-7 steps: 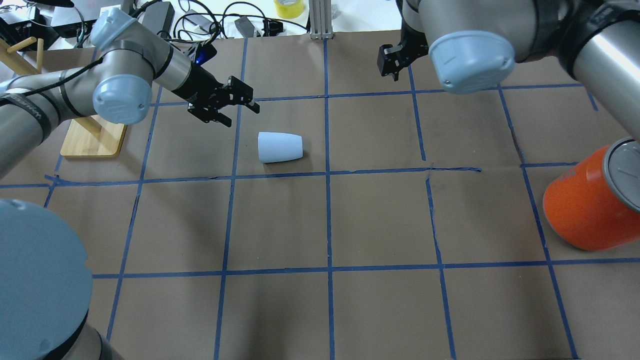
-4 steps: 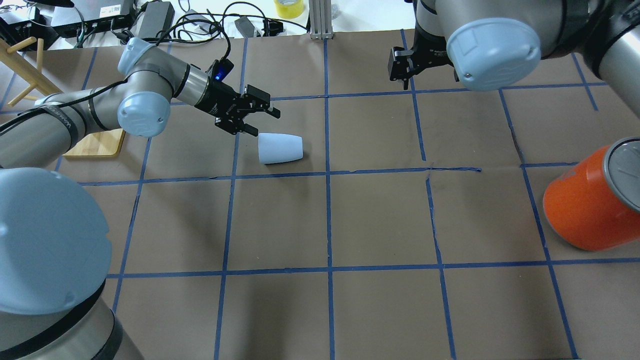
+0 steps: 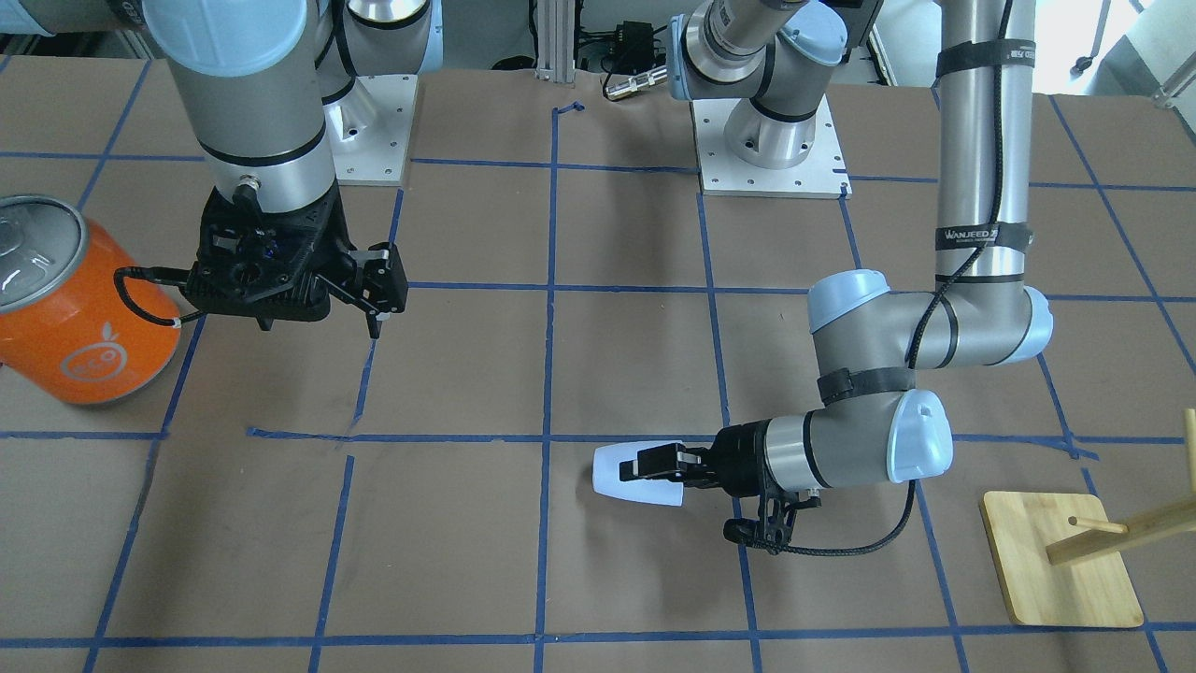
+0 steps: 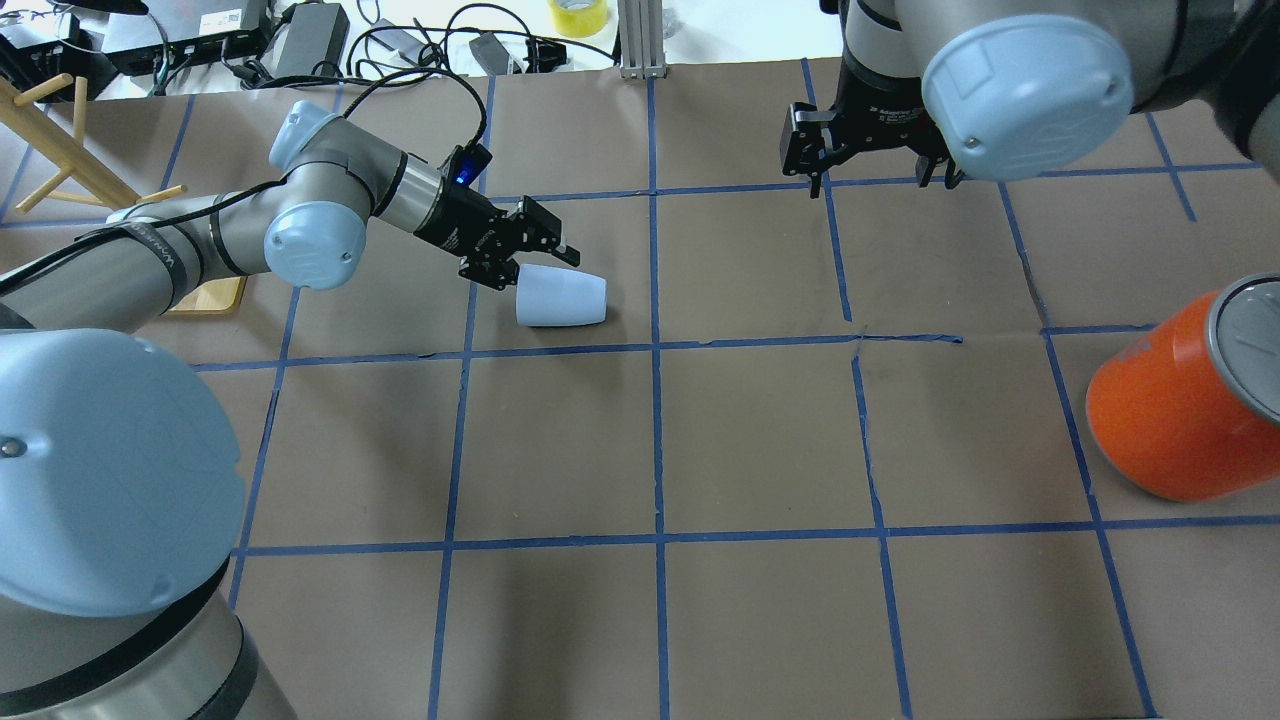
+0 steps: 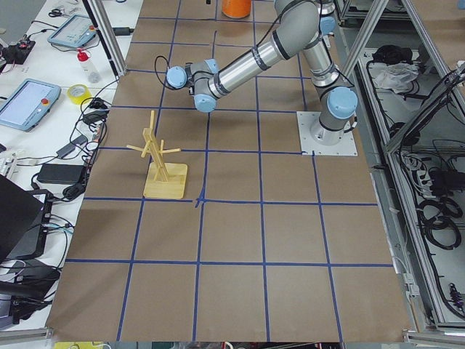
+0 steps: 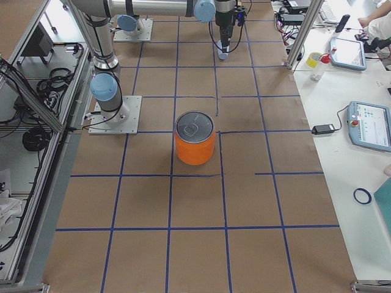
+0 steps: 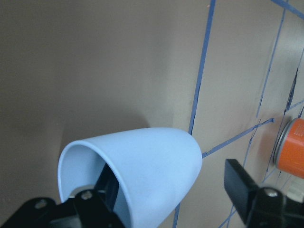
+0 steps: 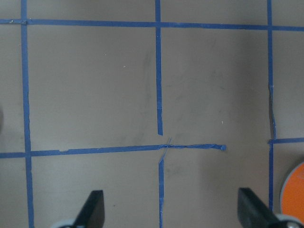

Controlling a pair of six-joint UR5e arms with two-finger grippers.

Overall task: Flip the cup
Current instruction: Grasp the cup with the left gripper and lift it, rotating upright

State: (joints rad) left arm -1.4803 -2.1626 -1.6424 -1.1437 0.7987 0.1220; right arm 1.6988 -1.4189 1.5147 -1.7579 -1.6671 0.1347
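The pale-blue cup (image 4: 565, 298) lies on its side on the brown table, with its mouth toward my left arm and its narrow base pointing away. It also shows in the front view (image 3: 621, 472). My left gripper (image 4: 530, 258) is open at the cup's mouth. In the left wrist view, one finger (image 7: 108, 190) is inside the cup (image 7: 152, 166) and the other finger (image 7: 247, 190) is outside it, apart from the wall. My right gripper (image 8: 173, 213) is open and empty. It hangs above bare table at the far side (image 3: 378, 294), well away from the cup.
A large orange can (image 4: 1170, 410) with a silver lid stands on the table's right side. A wooden peg stand (image 3: 1060, 561) on a bamboo base stands behind my left arm. Cables and devices lie beyond the table's far edge (image 4: 400, 40).
My left gripper has moved right and down to the cup's mouth, so that it now straddles the rim. My right arm has shifted slightly back. The cup has not moved.
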